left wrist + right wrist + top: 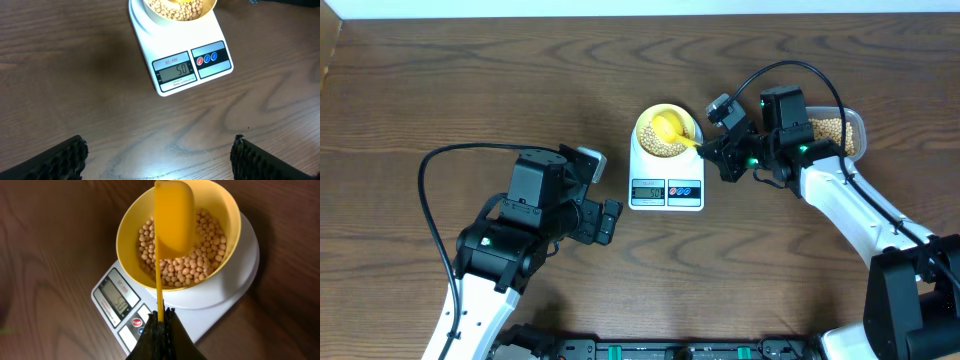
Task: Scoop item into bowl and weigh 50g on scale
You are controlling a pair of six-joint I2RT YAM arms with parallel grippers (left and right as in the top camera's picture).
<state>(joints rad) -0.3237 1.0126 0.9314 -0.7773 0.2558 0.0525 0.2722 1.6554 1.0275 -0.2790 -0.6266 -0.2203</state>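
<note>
The white scale (pixel 666 180) stands mid-table; its display (pixel 173 71) reads 50. On its platform sits the pale-yellow bowl (pixel 646 124) holding tan beans (pixel 200 260). My right gripper (pixel 161 317) is shut on the thin handle of a yellow scoop (pixel 174 217), whose head hangs over the bowl (pixel 227 210), turned down above the beans. In the overhead view the right gripper (pixel 725 155) is just right of the scale. My left gripper (pixel 610 220) is open and empty, raised over the table left of the scale (pixel 180 45).
A clear container (pixel 853 125) with more beans (pixel 830 130) lies at the right behind my right arm. Black cables loop over both arms. Dark rails run along the table's front edge (pixel 650 350).
</note>
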